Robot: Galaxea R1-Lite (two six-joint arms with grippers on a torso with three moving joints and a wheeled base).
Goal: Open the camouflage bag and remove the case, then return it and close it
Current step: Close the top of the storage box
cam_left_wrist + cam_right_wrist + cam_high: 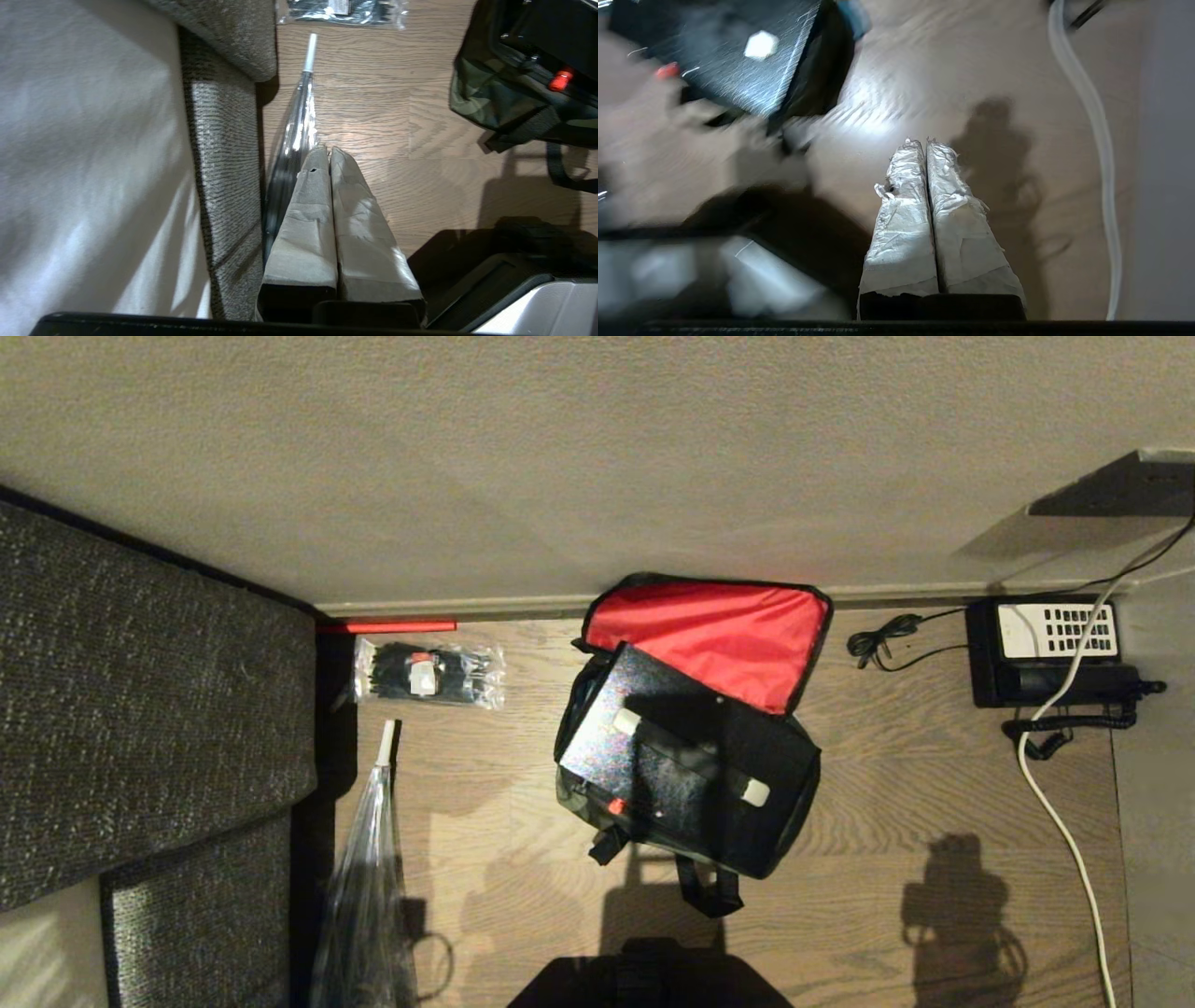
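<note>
Two grippers are hanging low over the wooden floor point(934, 784), neither showing in the head view. Nearest, the left gripper point(325, 150) is sitting parked with its taped fingers pressed together on nothing, beside the grey sofa point(224, 140) and a clear plastic umbrella point(294, 140). The right gripper point(922, 142) is likewise clenched and empty, pointing at bare floor with a white cable point(1092, 140) running past; its view is smeared, so detail there is hard to make out.

Further out, at about twelve o'clock from the robot's base, the camouflage bag point(766, 821) is lying with its flap thrown back, the red lining point(719, 630) facing up towards the wall. The case point(644, 747) is sitting in the mouth of the bag, skewed, with its handle point(691, 756) and two pale latches uppermost.

The case looks rigid and probably weighty; the handle appears the soundest hold, since the smooth lid offers little purchase. The bag is soft and will likely sag or drag when the case is shifted.

How deep the case is seated cannot be judged, and the zipper pull is not clearly visible. At ten o'clock a packet of black ties point(429, 674) is lying by the wall; at two o'clock a telephone point(1055, 649) is resting.
</note>
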